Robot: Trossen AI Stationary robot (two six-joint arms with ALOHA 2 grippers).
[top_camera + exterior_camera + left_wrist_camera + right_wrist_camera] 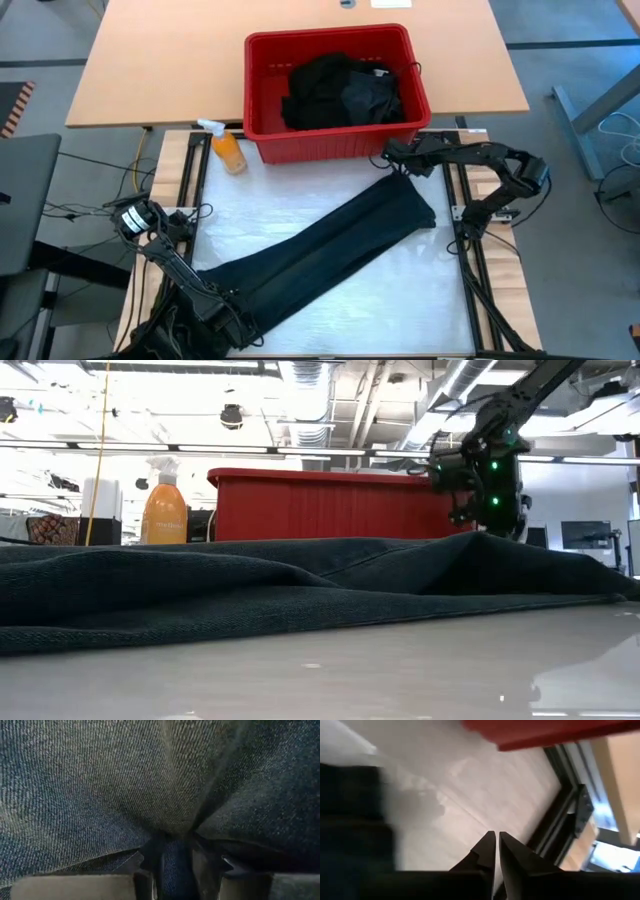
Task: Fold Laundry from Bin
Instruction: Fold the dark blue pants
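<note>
Holding one long, ribbed dark garment [320, 250] flat on our glossy white table [420, 290].
Our left gripper [175, 865] pinches its twill-textured cloth; our right gripper [497, 851] hangs nearly closed, empty, beside one ribbed red bin [335, 140].

The left gripper [228, 318] is on top of the garment [320, 255] at the table's near edge in the high view, its fingers are largely buried in cloth in the left wrist view, and the laundry [340, 92] in the bin [268, 52] cannot be counted.
</note>
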